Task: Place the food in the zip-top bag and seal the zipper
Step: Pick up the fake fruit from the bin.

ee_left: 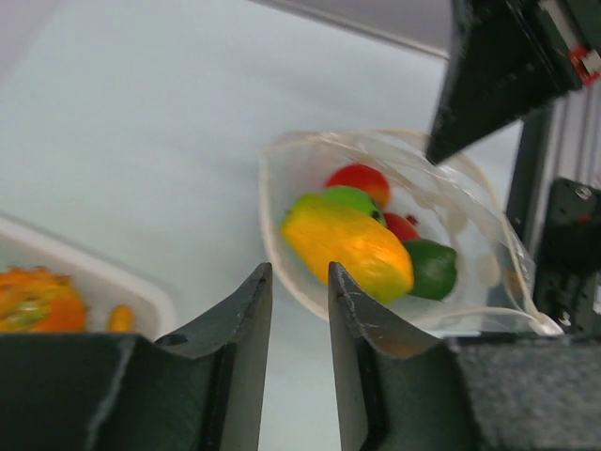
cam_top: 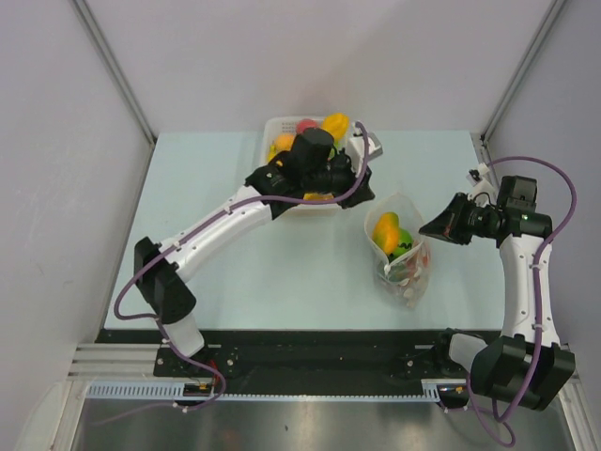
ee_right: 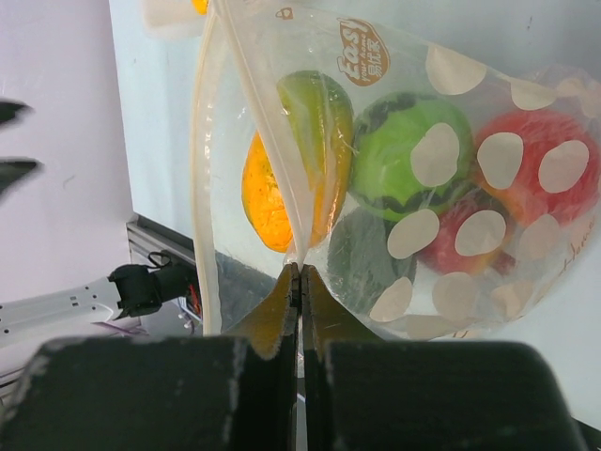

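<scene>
Right gripper (ee_right: 299, 271) clamped on the edge of the clear white-dotted plastic zip-top bag (ee_right: 371, 56), which holds glossy toy fruits (ee_right: 413, 155). Left gripper (ee_left: 299, 274): jaws narrow, empty, over white slotted plastic basket (cam_top: 274, 127).

Pale blue table (cam_top: 282, 268), white walls (cam_top: 310, 56)

Your pale green table (cam_top: 235, 272) carries two things: a white basket (cam_top: 272, 124) at the far edge, mid-table, and a clear bag (cam_top: 416, 282) just off its near right corner.
</scene>
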You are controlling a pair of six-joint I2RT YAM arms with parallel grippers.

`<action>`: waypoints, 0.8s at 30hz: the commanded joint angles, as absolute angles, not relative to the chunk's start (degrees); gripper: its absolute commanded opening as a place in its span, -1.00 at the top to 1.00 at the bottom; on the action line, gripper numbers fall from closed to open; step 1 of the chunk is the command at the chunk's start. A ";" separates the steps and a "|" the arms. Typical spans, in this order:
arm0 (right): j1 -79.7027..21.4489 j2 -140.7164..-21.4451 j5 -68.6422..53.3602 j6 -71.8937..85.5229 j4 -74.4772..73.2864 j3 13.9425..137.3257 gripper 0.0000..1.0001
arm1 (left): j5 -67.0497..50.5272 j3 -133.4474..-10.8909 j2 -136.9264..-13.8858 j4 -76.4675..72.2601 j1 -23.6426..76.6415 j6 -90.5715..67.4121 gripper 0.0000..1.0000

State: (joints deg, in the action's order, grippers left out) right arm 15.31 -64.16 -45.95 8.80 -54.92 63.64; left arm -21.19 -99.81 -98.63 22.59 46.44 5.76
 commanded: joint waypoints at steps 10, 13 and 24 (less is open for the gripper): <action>14.76 -62.05 -47.20 6.86 -54.41 63.90 1.00 | -12.75 -109.12 -109.74 24.34 34.91 -2.72 -0.41; 14.59 -62.14 -47.02 6.86 -54.40 63.90 1.00 | -7.75 -116.07 -116.07 27.50 27.62 -2.37 -0.60; 14.41 -62.75 -46.05 7.29 -53.61 63.11 1.00 | -4.92 -120.76 -126.12 29.18 20.65 -5.27 -0.76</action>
State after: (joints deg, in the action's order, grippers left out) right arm 14.72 -63.20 -45.91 7.84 -54.89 63.20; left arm -4.84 -118.63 -125.45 29.12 18.79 -3.75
